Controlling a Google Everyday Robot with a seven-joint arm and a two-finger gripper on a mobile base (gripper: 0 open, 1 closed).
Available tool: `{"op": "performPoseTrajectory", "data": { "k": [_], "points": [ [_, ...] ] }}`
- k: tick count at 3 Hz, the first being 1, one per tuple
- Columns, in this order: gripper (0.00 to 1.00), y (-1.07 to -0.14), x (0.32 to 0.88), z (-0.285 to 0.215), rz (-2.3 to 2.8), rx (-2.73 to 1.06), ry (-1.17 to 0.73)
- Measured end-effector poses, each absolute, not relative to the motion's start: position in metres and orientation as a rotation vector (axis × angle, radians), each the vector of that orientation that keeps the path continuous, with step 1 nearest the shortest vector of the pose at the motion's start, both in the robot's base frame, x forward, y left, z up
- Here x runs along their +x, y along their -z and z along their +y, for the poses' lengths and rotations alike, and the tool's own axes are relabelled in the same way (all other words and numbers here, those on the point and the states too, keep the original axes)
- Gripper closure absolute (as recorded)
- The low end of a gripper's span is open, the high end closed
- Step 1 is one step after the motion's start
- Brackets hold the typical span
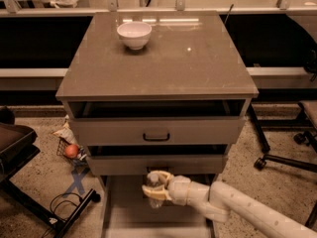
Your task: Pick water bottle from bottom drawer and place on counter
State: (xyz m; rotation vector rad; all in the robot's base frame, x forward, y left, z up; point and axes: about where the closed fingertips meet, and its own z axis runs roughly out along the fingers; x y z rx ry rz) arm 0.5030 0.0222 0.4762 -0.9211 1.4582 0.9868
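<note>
Three drawers; lowest, one end effector

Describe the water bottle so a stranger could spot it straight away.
Find the three-drawer cabinet with the white bowl on top. Its bottom drawer is pulled out, and the hand above it grips the bottle. It is the only small clear thing there.

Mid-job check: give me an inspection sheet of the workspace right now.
Surface: counter holds a white bowl, back left.
Job's things: water bottle held low over the open bottom drawer, not yet on the counter.
Clutter: red ball and wrapper on the floor, left of the cabinet.
Hand: over the bottom drawer, closed on the water bottle.
Cables: black cable looped on the floor, lower left.
Surroundings: chair base at right.
</note>
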Motion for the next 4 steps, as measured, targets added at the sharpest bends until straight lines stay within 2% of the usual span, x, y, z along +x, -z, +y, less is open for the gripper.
{"op": "performPoseTrajectory", "data": {
  "k": [2,4],
  "points": [
    [1.00,-0.578,0.502,0.010,1.437,-0.894,-0.979],
    [1.00,-0.586,0.503,0.014,1.444,-0.885,-0.974]
  ]
}}
